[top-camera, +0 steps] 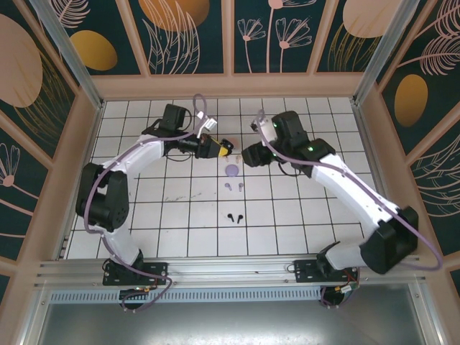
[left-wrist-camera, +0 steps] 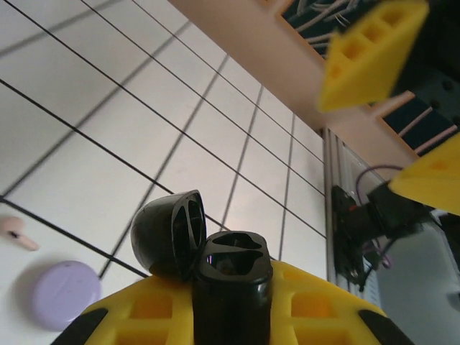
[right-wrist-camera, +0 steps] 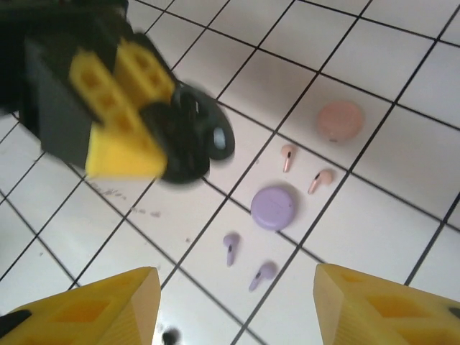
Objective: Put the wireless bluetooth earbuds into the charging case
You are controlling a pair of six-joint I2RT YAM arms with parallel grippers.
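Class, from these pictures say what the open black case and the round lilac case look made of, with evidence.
Black charging case: seemingly hard moulded plastic, semi-gloss; soft highlights on its domed lid. Lilac case: probably plastic too, matt or satin; even colour, no sharp glare.

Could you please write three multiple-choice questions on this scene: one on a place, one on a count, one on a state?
1. Where is the black case?
A. on the tiles
B. in the left gripper
C. on the pink case

2. How many lilac earbuds lie on the tiles?
A. one
B. two
C. four

3. How is the black case's lid?
A. open
B. shut
C. gone

Answers: 1 B, its yellow fingers clamp it; 2 B, a pair lies by the lilac case; 3 A, it is tipped back, showing both sockets.
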